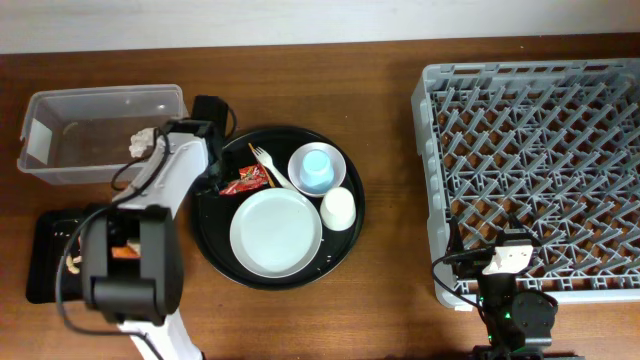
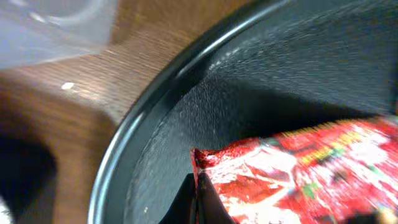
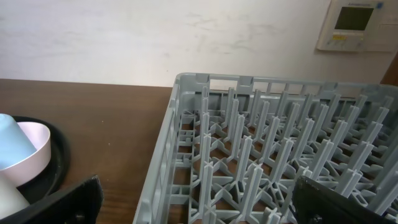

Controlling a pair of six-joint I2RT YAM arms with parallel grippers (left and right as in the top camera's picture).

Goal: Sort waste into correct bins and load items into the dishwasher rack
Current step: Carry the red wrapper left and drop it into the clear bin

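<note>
The grey rack (image 1: 530, 170) sits at the right, and the right gripper (image 3: 196, 186) is by its front-left corner, fingers wide apart and empty. The round black tray (image 1: 212, 235) holds the plate (image 1: 276, 232) and the red wrapper (image 1: 243, 180). The left gripper (image 1: 218, 172) is at the wrapper's edge, and its grip cannot be told.

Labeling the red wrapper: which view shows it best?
Left wrist: the red wrapper fills the lower right, close up on the round black tray, though cropped. Overhead shows it whole but small, beside the white fork. Right wrist misses it.
</note>
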